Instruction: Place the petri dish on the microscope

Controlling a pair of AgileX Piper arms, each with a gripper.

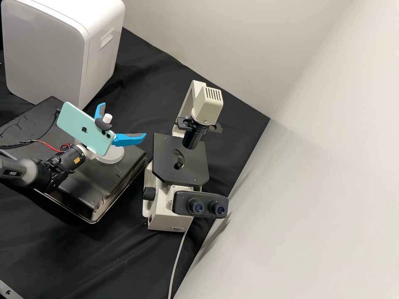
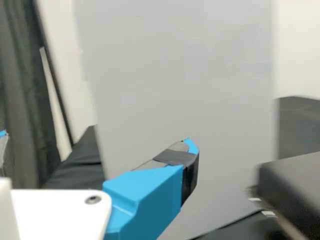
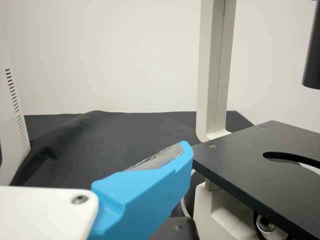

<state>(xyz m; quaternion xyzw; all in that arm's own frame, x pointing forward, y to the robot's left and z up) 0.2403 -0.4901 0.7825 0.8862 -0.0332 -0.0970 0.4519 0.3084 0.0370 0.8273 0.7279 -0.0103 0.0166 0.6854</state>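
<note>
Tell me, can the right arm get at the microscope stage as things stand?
Probably yes. The right gripper hangs open beside the stage with nothing between them; the stage lies bare, though the condenser hangs over its middle.

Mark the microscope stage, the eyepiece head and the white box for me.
microscope stage (image 1: 193, 168): high view, bare black plate beside the opening.
eyepiece head (image 1: 206, 206): high view, dark front between the two lenses.
white box (image 1: 45, 54): high view, its broad front face.
</note>
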